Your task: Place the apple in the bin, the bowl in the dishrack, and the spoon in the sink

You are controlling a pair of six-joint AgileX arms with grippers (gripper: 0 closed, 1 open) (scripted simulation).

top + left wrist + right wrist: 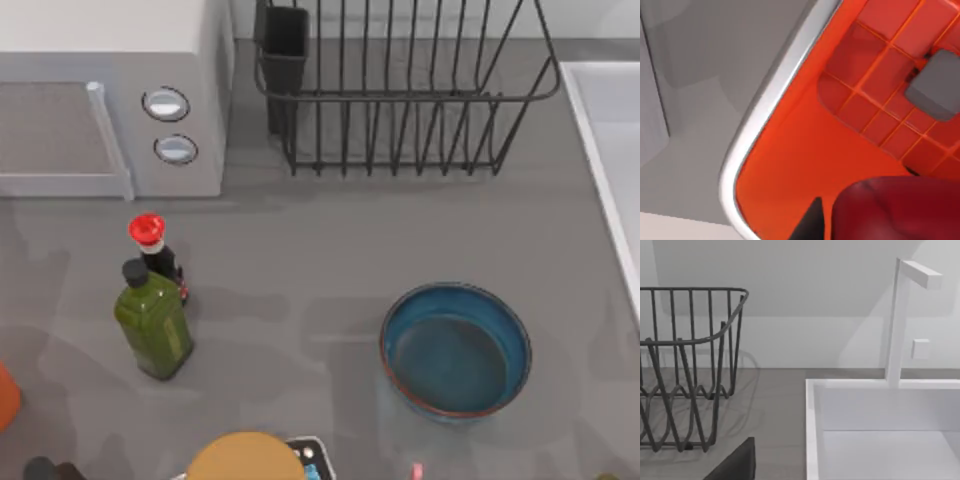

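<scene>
Red apple [895, 210]: sat close under the left wrist camera, above the orange bin's [805, 165] gridded floor; whether it was gripped, cannot tell
Left claw: one dark finger [935, 85] over the bin; opening cannot tell
Right claw: opening cannot tell; its camera faced the sink [880, 430]
Bowl [456, 348]: blue, upright on the grey desk [300, 280], right of centre
Dishrack [400, 90]: at the back, well apart from the bowl
Green bottle [155, 320]: left, touching a red-capped bottle [155, 250]

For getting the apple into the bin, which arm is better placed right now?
Left. Its wrist camera looks straight into the orange bin, with the apple close beneath it. The right arm's wrist view faces the dishrack and sink, over at the table's right.
</scene>
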